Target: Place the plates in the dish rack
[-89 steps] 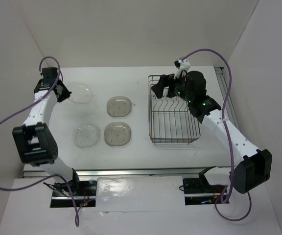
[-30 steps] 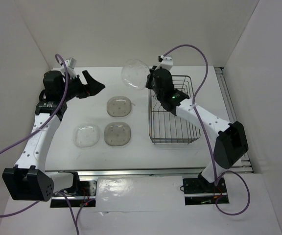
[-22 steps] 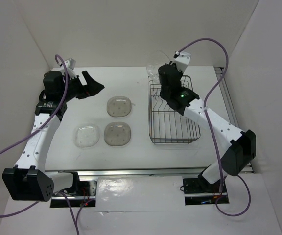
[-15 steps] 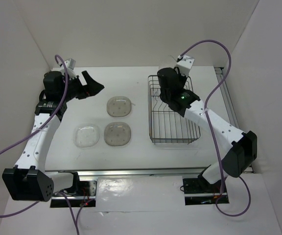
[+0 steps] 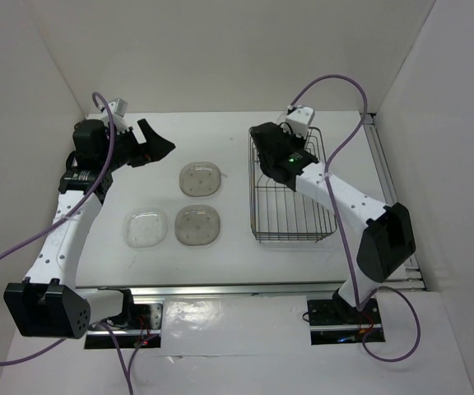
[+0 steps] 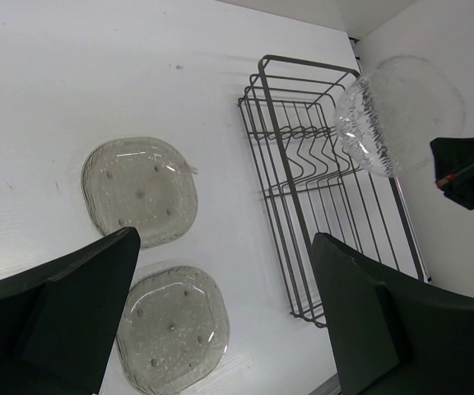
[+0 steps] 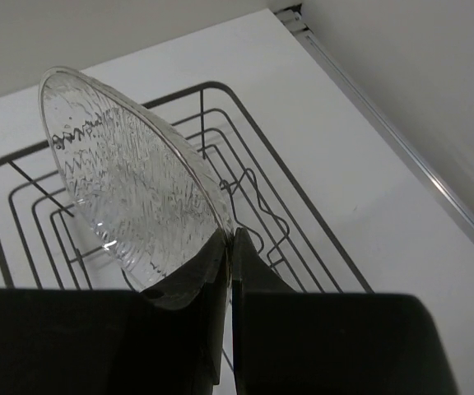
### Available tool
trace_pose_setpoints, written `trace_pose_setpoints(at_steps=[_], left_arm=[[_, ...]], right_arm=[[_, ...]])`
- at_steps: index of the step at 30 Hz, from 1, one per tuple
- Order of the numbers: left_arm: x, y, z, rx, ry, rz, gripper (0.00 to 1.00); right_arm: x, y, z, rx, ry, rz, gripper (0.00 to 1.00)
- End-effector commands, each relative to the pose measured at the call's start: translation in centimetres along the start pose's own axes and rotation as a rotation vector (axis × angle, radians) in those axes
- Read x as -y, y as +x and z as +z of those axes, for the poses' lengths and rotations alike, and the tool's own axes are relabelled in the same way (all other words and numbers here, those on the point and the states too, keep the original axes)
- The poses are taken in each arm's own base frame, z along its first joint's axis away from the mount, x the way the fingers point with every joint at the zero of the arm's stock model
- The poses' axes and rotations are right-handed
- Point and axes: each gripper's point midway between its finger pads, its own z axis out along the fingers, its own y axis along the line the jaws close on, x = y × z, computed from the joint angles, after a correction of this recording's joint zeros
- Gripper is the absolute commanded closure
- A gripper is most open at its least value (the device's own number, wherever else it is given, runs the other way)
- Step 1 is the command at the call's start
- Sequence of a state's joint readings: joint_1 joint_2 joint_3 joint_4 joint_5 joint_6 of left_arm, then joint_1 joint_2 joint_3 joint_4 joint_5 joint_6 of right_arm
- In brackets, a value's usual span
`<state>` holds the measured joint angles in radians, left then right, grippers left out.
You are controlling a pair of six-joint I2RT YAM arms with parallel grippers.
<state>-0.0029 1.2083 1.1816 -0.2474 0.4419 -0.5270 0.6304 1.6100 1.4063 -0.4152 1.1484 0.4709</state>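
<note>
Above the far left corner of the worktop, the left gripper is hanging in the air with its fingers spread wide, grasping nothing. To its right, three plates are lying flat on the worktop: the flat clear plate toward the near edge, the near smoky plate just beside it, and the far smoky plate behind that one. Further right, the dish rack is standing near the right edge. Over its far end, the right gripper is pinching the rim of the held clear plate, which is tilting above the prongs, not touching the wires.
</note>
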Motion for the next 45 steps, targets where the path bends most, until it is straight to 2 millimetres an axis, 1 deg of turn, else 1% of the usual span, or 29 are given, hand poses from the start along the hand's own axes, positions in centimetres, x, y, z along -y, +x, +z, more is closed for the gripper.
trace_pose_setpoints(at_steps=[1,2,3,4,5,6,7,10,11,12,13,14,15,16,17,18,19,21,22,23,25,27,28,31,34,38,42,44,45], left_arm=[[0.9,-1.4,-0.3,0.035,0.024,0.024,0.00],[0.9,-1.4,-0.3,0.035,0.024,0.024,0.00],[0.9,-1.4,-0.3,0.035,0.024,0.024,0.00],[0.9,-1.4,-0.3,0.035,0.024,0.024,0.00],[0.9,-1.4,-0.3,0.035,0.024,0.024,0.00],[1.1,-1.3,-0.3,0.031,0.032,0.024,0.00],[1.1,-1.3,-0.3,0.031,0.032,0.024,0.00],[1.0,-1.1,0.0,0.019,0.037,0.020,0.00],[1.0,-1.1,0.0,0.019,0.037,0.020,0.00],[1.0,-1.1,0.0,0.019,0.037,0.020,0.00],[1.0,-1.1,0.0,0.019,0.037,0.020,0.00],[1.0,-1.1,0.0,0.019,0.037,0.020,0.00],[1.0,-1.1,0.0,0.019,0.037,0.020,0.00],[1.0,-1.1,0.0,0.019,0.037,0.020,0.00],[1.2,-1.0,-0.1,0.014,0.046,0.011,0.00],[1.2,-1.0,-0.1,0.014,0.046,0.011,0.00],[1.2,-1.0,-0.1,0.014,0.046,0.011,0.00],[1.2,-1.0,-0.1,0.014,0.046,0.011,0.00],[1.2,-1.0,-0.1,0.014,0.046,0.011,0.00],[1.3,-0.9,-0.1,0.010,0.055,0.011,0.00],[1.3,-0.9,-0.1,0.010,0.055,0.011,0.00],[1.3,-0.9,-0.1,0.010,0.055,0.011,0.00],[1.3,-0.9,-0.1,0.010,0.055,0.011,0.00],[1.4,-1.1,-0.1,0.018,0.058,0.016,0.00],[1.4,-1.1,-0.1,0.018,0.058,0.016,0.00],[1.4,-1.1,-0.1,0.018,0.058,0.016,0.00],[1.3,-0.9,0.2,0.006,0.063,0.011,0.00],[1.3,-0.9,0.2,0.006,0.063,0.011,0.00],[1.3,-0.9,0.2,0.006,0.063,0.011,0.00]], right_arm=[[-0.3,0.3,-0.3,0.014,0.054,0.043,1.00],[-0.6,0.1,-0.5,0.024,0.062,0.056,1.00],[-0.6,0.5,-0.4,0.013,0.071,0.042,1.00],[-0.9,0.5,-0.2,0.018,0.085,0.069,1.00],[-1.1,0.5,-0.5,0.023,0.089,0.074,1.00],[-1.1,0.8,-0.5,0.015,0.096,0.062,1.00],[-1.6,0.8,-0.7,0.020,0.096,0.080,1.00],[-2.5,1.3,-0.7,0.013,0.094,0.086,1.00],[-2.3,1.5,-0.8,0.009,0.097,0.072,1.00],[-2.5,1.6,-1.0,0.012,0.099,0.063,1.00],[-2.6,1.4,-0.9,0.019,0.109,0.086,1.00],[-2.7,1.8,-0.8,0.014,0.115,0.083,1.00],[-2.3,1.9,-0.8,0.016,0.132,0.061,1.00],[-2.5,2.3,-0.7,0.013,0.137,0.074,1.00],[-2.3,1.7,-0.8,0.024,0.145,0.092,1.00],[-2.4,2.1,-0.7,0.019,0.151,0.081,1.00],[-2.1,2.6,-0.6,0.019,0.166,0.052,1.00],[-2.4,2.2,-0.6,0.022,0.166,0.087,1.00],[-2.4,2.7,-0.5,0.017,0.172,0.069,1.00],[-2.5,2.4,-0.5,0.020,0.170,0.088,1.00],[-2.6,3.0,-0.4,0.014,0.179,0.081,1.00],[-2.5,2.9,-0.5,0.013,0.181,0.079,1.00],[-2.6,3.2,-0.4,0.012,0.183,0.080,1.00],[-2.8,3.1,-0.3,0.014,0.181,0.088,1.00],[-3.0,4.1,-0.1,0.002,0.177,0.067,1.00],[-3.2,4.6,0.0,-0.010,0.174,0.059,1.00],[-4.1,5.0,0.3,-0.015,0.164,0.058,1.00],[-4.2,4.9,0.3,-0.013,0.162,0.059,1.00],[-4.3,5.3,0.4,-0.016,0.164,0.049,1.00]])
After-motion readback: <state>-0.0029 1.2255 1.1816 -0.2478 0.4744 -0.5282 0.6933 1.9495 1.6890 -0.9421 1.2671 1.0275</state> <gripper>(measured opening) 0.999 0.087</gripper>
